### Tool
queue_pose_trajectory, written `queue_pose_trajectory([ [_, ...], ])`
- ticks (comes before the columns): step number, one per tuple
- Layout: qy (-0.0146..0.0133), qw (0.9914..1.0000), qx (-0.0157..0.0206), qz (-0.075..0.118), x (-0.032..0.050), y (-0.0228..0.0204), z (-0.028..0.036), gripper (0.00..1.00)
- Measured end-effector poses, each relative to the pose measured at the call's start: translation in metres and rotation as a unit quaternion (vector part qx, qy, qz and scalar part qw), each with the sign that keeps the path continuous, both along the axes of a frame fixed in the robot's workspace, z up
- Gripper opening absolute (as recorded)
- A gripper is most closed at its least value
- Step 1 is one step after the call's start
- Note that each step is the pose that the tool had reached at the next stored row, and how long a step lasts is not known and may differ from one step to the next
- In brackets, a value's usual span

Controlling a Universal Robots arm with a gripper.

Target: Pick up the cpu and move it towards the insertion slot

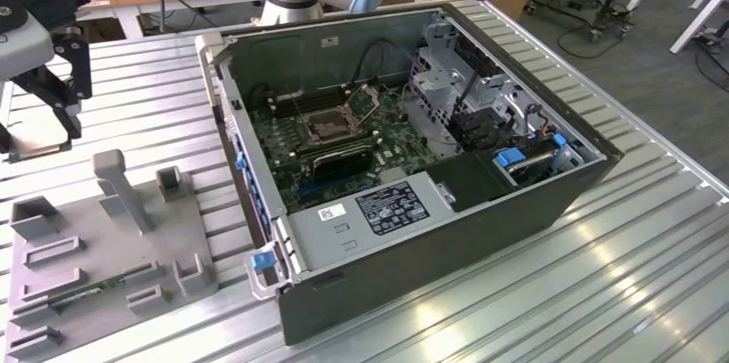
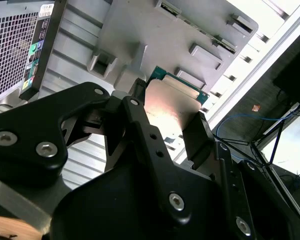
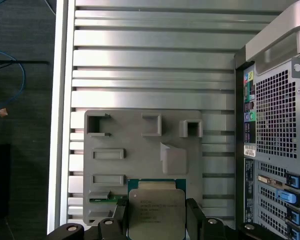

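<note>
- **Cpu**: flat square chip with a silvery face and a green rim. It hangs in the air over the grey tray, off the tabletop and outside the computer case.
- **Jaws:** clamped on the cpu, one black finger on each of two opposite edges. I take the edge grip as a way to keep the face and underside untouched and the chip level for seating.
- **Insertion slot**: silver-framed socket with a dark centre, on the green board inside the case. It is well apart from the chip, with the case wall between them.
- **Tray**: grey plastic with moulded recesses, evidently made to park parts in fixed spots. It sits beside the case.
- **Memory stick**: narrow and green, lying in its tray recess.
- **Computer case**: lying on its side with the panel off, so the board faces up and can be reached from above.
- **Tabletop**: ribbed metal, carrying the tray and the case.
</note>
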State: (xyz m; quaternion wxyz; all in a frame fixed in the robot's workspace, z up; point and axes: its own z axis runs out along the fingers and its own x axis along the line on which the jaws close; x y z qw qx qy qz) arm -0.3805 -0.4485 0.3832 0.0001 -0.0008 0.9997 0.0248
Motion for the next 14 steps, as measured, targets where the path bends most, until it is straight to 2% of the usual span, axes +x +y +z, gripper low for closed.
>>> queue_pose_trajectory([
  [14,0.0,1.0,0.0,0.0,0.0145,0.0,0.0,0.55],
])
